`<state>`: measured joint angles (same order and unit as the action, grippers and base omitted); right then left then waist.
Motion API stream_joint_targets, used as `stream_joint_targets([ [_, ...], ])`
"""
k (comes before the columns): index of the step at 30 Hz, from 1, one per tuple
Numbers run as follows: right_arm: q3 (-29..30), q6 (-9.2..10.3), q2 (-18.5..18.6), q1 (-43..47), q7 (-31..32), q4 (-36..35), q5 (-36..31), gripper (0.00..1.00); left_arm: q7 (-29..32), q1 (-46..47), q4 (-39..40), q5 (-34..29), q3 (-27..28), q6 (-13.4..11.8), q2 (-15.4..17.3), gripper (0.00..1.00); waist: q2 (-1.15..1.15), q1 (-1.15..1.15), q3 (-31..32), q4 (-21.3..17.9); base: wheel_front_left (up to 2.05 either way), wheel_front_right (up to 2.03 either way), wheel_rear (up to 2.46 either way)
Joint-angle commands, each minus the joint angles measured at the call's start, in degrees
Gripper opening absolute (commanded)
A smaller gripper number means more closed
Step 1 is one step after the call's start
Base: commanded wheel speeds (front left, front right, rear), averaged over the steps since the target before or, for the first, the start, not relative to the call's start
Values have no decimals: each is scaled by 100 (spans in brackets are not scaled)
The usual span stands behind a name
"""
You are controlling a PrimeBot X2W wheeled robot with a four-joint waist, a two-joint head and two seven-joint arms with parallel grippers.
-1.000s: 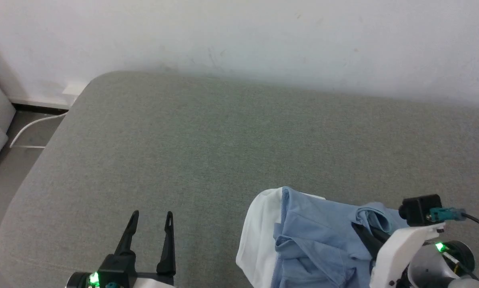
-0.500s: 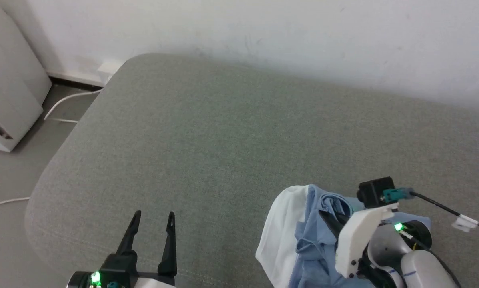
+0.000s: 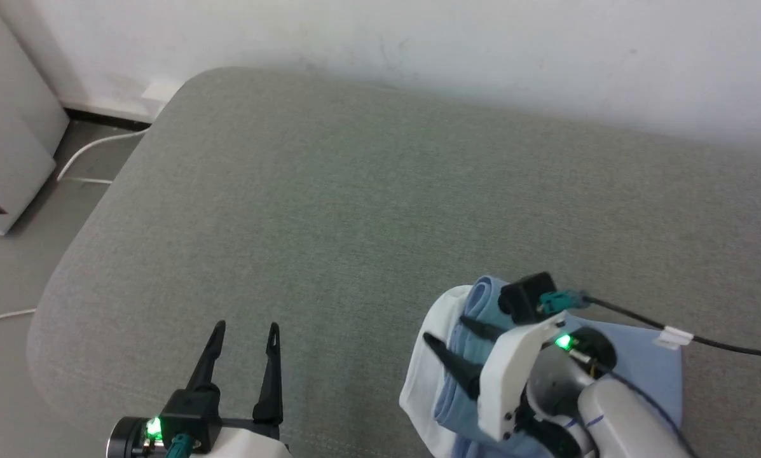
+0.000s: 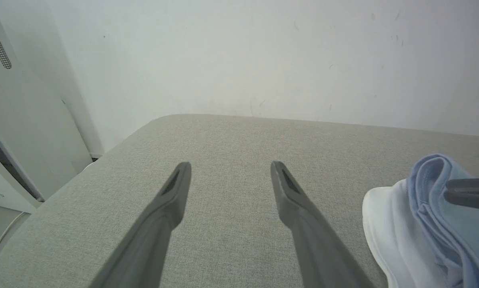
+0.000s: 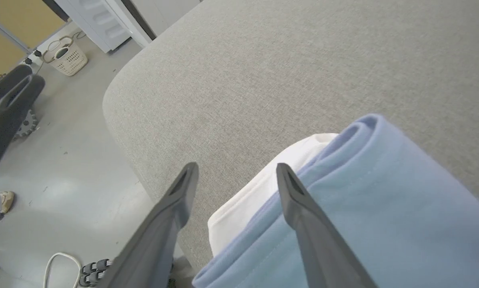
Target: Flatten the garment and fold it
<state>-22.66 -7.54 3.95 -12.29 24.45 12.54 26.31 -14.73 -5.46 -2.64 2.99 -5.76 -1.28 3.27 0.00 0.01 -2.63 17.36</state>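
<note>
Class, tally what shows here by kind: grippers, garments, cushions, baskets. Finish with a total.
grippers: 2, the left gripper and the right gripper
garment: 1
cushion: 1
basket: 1
Total: 5

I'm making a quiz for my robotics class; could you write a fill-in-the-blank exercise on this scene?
The garment is light blue with a ___ panel. The left pincer is ___, holding nothing. The right pincer, jaws apart, is above the ___. The basket stands on the ___.
Missing: white; open; garment; floor.
</note>
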Motion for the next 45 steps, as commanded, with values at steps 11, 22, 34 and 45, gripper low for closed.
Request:
stream_joint_targets([
  [11, -353, 5, 1583, -961, -1437, -374, -974, 100, -27, 146, 133, -106, 121, 73, -6, 100, 0, -1, 276, -876, 0, 0, 0],
  [22, 1198, 5, 2187, -916, -2772, -484, -1677, 100, -27, 320, 318, -76, 185, 95, -14, 100, 0, -1, 52, -1602, 0, 0, 0],
  [34, 2588, 5, 1114, 749, -3584, -1401, -1765, 100, -27, 432, 288, -74, 112, 111, -26, 100, 0, -1, -277, -1869, 0, 0, 0],
  [45, 2717, 5, 491, 1506, -3641, -1709, -1994, 100, -27, 372, 229, -72, -45, 96, -33, 100, 0, -1, -248, -1771, 0, 0, 0],
])
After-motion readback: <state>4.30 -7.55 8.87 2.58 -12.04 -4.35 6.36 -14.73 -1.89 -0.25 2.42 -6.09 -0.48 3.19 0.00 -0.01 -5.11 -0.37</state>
